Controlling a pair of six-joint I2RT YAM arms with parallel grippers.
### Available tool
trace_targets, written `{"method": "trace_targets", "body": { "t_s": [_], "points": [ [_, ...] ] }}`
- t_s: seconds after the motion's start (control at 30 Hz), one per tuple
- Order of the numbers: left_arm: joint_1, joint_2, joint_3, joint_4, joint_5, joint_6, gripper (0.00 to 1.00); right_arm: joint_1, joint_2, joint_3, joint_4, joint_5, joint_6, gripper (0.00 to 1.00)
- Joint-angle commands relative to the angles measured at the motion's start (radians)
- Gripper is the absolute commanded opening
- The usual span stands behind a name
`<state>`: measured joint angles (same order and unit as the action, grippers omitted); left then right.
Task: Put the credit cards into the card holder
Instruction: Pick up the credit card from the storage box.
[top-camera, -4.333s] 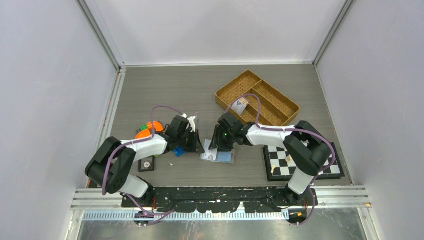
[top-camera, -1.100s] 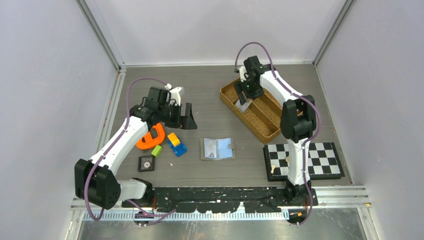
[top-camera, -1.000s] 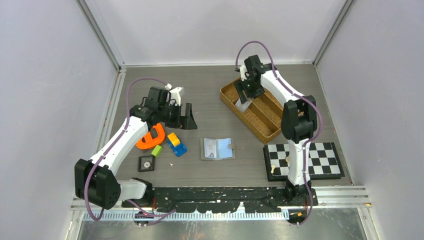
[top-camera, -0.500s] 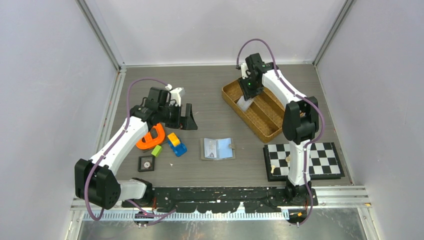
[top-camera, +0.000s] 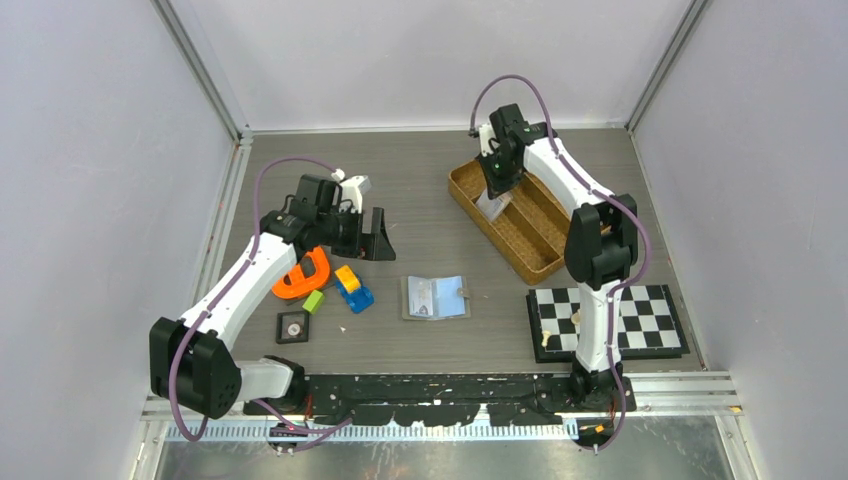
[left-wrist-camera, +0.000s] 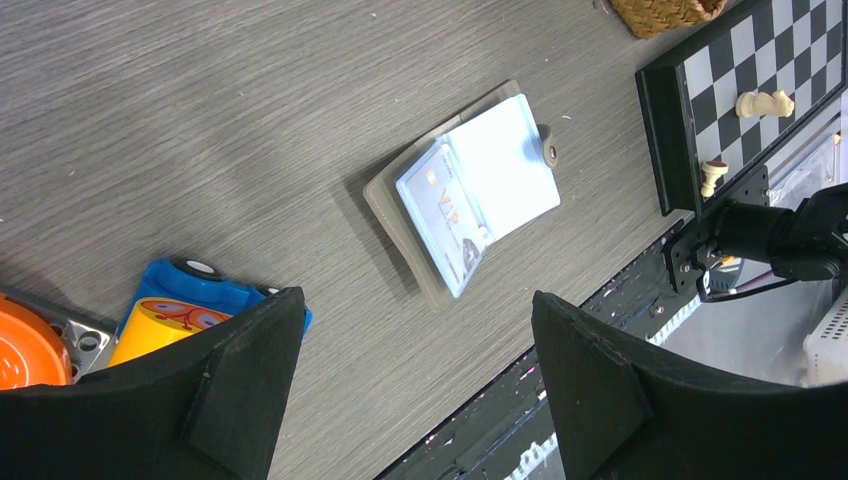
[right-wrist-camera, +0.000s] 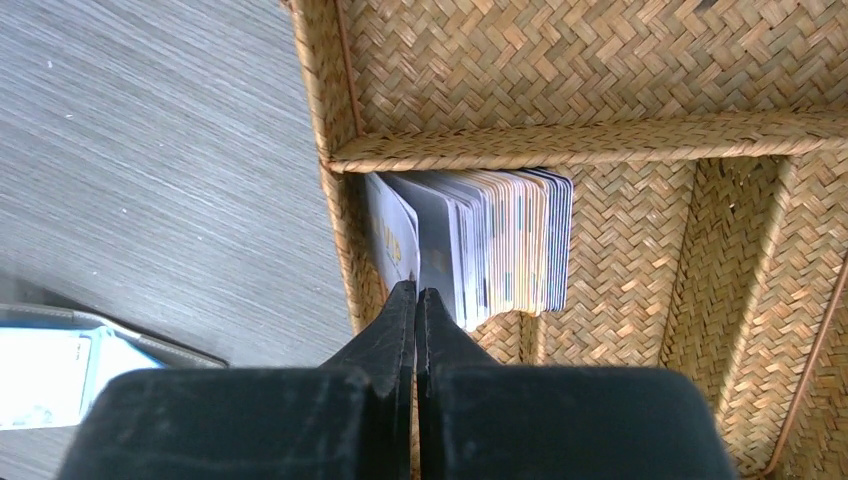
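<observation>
- A stack of thin, pale credit cards (right-wrist-camera: 490, 240) is seen standing on edge in a compartment of a woven wicker tray (right-wrist-camera: 600, 60). It is pressed against the tray's side wall and a braided divider.
- The right gripper (right-wrist-camera: 415, 292) is lowered to the near edge of the stack with its black jaws pressed together. A card is pinched between them.
- The card holder (left-wrist-camera: 465, 190) is laid open and flat on the counter (top-camera: 420, 190), well apart from the tray. Its grey cover is rimmed around a light blue inside, and a small snap tab (left-wrist-camera: 548, 150) is shown at one edge.
- One glossy card marked "VIP" (left-wrist-camera: 440, 205) is seen lying on one half of the holder.
- The left gripper (left-wrist-camera: 420, 400) is held above the counter, its broad matte jaws spread wide and nothing between them.
- The counter is finished in grey wood grain and is enclosed by plain pale walls. A black-and-white chessboard (top-camera: 640, 310) is set near the right arm's base.
</observation>
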<state>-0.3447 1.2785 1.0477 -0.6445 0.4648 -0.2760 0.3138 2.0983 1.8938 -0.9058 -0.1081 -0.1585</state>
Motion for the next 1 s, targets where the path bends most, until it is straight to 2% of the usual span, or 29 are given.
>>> {"method": "trace_targets", "body": {
  "t_s": [0.0,0.2,0.37,0.47,0.6,0.8,0.97],
  "points": [
    [0.003,-0.014,-0.004,0.021,0.035,0.019,0.85,0.015,-0.102,0.081,-0.04,0.014,-0.001,0.01],
    [0.003,-0.041,-0.013,0.044,0.067,0.033,0.84,0.069,-0.168,0.14,-0.129,0.03,0.005,0.01],
    [0.001,-0.09,-0.027,0.096,0.158,0.046,0.82,0.158,-0.266,0.122,-0.202,0.002,0.072,0.01],
    [-0.01,-0.125,-0.044,0.143,0.222,0.05,0.81,0.198,-0.355,0.026,-0.181,-0.128,0.138,0.0],
    [-0.053,-0.167,-0.063,0.186,0.293,0.062,0.81,0.219,-0.463,-0.128,-0.112,-0.381,0.205,0.01],
    [-0.112,-0.171,-0.088,0.272,0.441,0.033,0.82,0.253,-0.537,-0.275,-0.089,-0.709,0.202,0.01],
    [-0.147,-0.156,-0.09,0.28,0.485,0.022,0.81,0.3,-0.555,-0.323,-0.108,-0.835,0.167,0.0]
  ]
}}
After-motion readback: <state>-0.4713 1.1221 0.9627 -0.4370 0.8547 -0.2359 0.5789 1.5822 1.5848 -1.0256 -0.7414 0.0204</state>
